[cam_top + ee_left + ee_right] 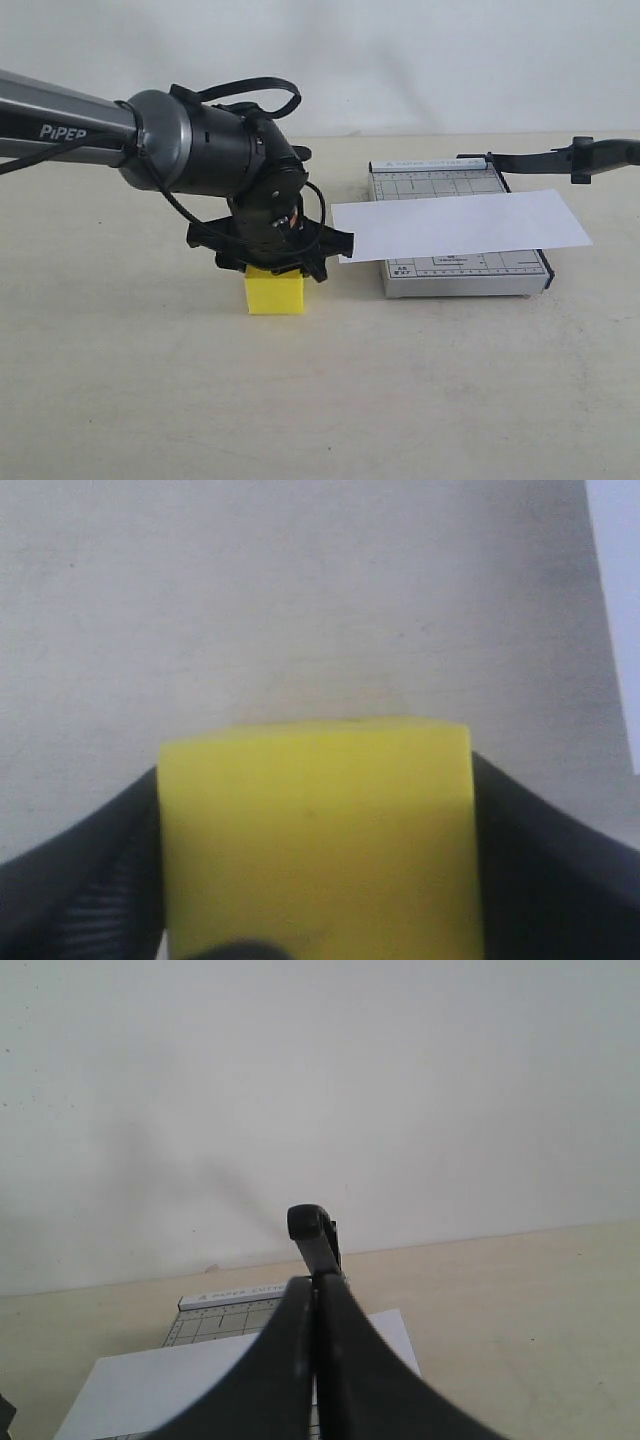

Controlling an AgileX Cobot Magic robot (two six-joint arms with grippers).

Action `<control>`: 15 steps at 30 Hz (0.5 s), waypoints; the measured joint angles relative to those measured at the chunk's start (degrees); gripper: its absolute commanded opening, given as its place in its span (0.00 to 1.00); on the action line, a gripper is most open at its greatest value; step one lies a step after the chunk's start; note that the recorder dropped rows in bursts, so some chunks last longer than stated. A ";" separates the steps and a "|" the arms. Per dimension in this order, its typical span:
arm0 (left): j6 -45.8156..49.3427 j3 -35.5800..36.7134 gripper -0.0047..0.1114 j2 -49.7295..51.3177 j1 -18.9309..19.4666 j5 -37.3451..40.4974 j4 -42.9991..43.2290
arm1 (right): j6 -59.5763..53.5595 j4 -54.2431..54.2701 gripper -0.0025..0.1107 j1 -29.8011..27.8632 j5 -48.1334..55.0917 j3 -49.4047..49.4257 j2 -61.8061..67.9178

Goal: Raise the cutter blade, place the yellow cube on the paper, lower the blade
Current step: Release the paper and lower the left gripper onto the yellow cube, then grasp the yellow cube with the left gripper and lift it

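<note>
The yellow cube (275, 293) rests on the table left of the grey trimmer base (400, 283). My left gripper (272, 266) reaches down over it. In the left wrist view the cube (315, 860) fills the gap and both black fingers (120, 850) press its sides, so my left gripper (315, 765) is shut on it. The paper (460, 225) lies across the base, overhanging both sides. The cutter blade (530, 158) is lifted off the base and slants to the right edge. My right gripper (316, 1280) is shut on the blade (310, 1228).
The tan table (150, 400) stretches in front of and to the left of the cube. A plain white wall (420, 60) stands behind. The left arm's grey link (60, 125) comes in from the upper left.
</note>
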 measured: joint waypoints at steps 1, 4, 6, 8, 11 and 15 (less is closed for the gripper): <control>0.65 0.00 0.12 -0.10 0.00 0.26 0.00 | 0.00 0.00 0.02 0.00 0.00 0.00 0.00; 2.62 0.00 0.08 -0.95 0.00 1.76 -0.41 | 0.00 0.00 0.02 0.00 0.00 0.00 0.00; 4.01 0.00 0.08 -2.03 0.00 2.44 -0.54 | 0.00 0.00 0.02 0.00 0.00 0.00 0.00; 5.44 0.00 0.08 -3.44 0.00 2.53 -0.64 | 0.00 0.00 0.02 0.00 0.00 0.00 0.00; 9.74 0.00 0.08 -6.09 0.00 1.38 -1.70 | 0.00 0.00 0.02 0.00 0.00 0.00 0.00; 19.02 -0.82 0.08 -9.21 0.00 -2.09 -6.23 | 0.00 0.00 0.02 0.00 0.00 0.00 0.00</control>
